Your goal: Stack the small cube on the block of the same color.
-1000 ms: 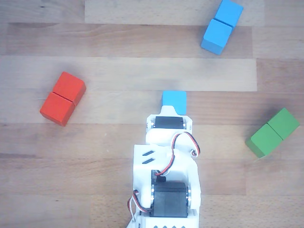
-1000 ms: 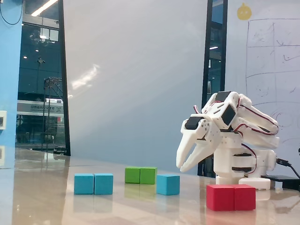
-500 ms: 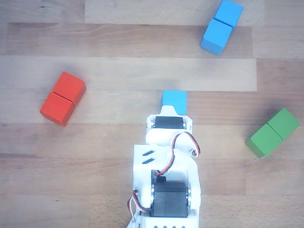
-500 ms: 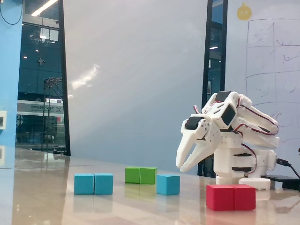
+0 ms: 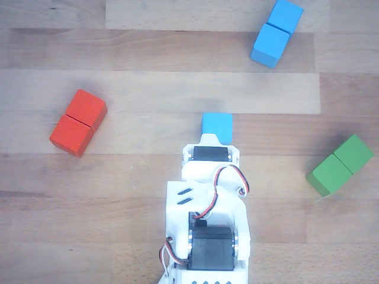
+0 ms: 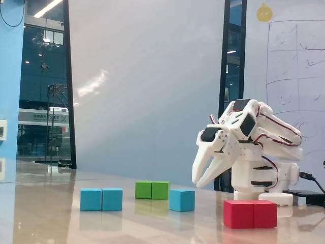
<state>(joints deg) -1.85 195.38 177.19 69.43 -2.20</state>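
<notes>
The small cube (image 5: 217, 124) (image 6: 182, 200) is light blue and rests on the wooden table, just past the tip of the white arm (image 5: 208, 207) in the other view. The block (image 5: 276, 32) (image 6: 101, 199), light blue with a seam across its middle, lies apart from it, at the top right of the other view. In the fixed view my gripper (image 6: 197, 183) hangs above the table, right of the small cube and clear of it. Its fingers point down, lie close together and hold nothing. The arm's own body hides the fingers in the other view.
A red two-segment block (image 5: 78, 122) (image 6: 250, 214) lies at the left of the other view. A green one (image 5: 340, 165) (image 6: 152, 190) lies at its right. The arm's base (image 6: 261, 185) stands at the right of the fixed view.
The gripper has shifted only a hair in the fixed view. No block has moved.
</notes>
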